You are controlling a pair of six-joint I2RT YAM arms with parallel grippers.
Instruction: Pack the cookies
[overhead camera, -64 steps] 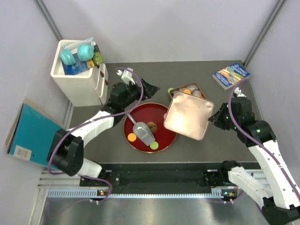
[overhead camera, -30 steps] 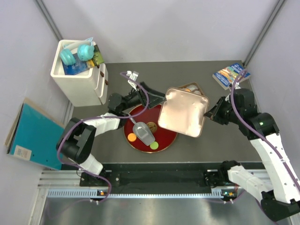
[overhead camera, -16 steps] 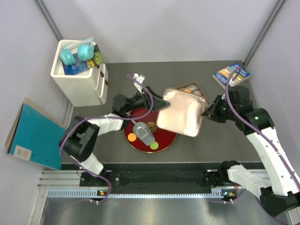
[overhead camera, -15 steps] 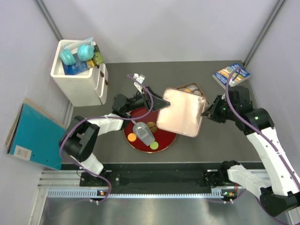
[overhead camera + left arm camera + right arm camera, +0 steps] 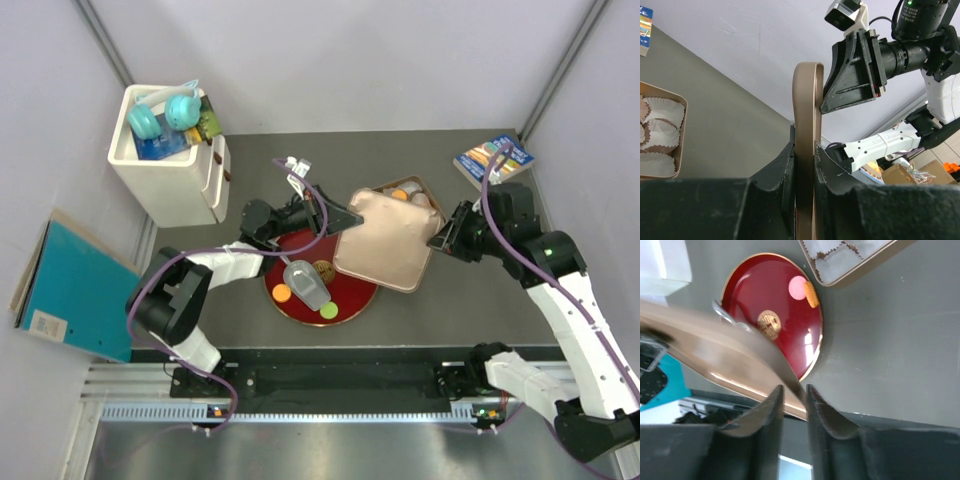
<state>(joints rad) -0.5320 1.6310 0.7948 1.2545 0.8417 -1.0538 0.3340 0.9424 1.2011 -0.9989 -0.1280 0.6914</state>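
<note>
The left arm holds a square lid [image 5: 385, 240] in the air above the tin [image 5: 412, 181] and the red plate [image 5: 346, 299]. The left hand [image 5: 341, 217] is clamped on the lid's left edge, and the right hand [image 5: 441, 240] is opening to let go of the opposite edge.

The cookies are in two places. An orange cookie [image 5: 282, 293] and a green cookie [image 5: 328, 310] lie on the plate beside a scoop [image 5: 305, 283], and a pink cookie [image 5: 797, 287] sits near the plate's rim. At least one more orange disc shows in the tin's uncovered corner.

The likeliest slip is closing the tin while cookies are left outside it. The left hand's thin-edge grip could also give way, twisting the lid or dropping it onto the plate.

The lid is smooth rose-gold metal with rounded corners and a shallow lip. The plate is glossy lacquer red and the scoop dull grey metal. The paper cups [image 5: 657, 132] are white and crinkled, and the surface [image 5: 420, 150] is matte dark grey.
</note>
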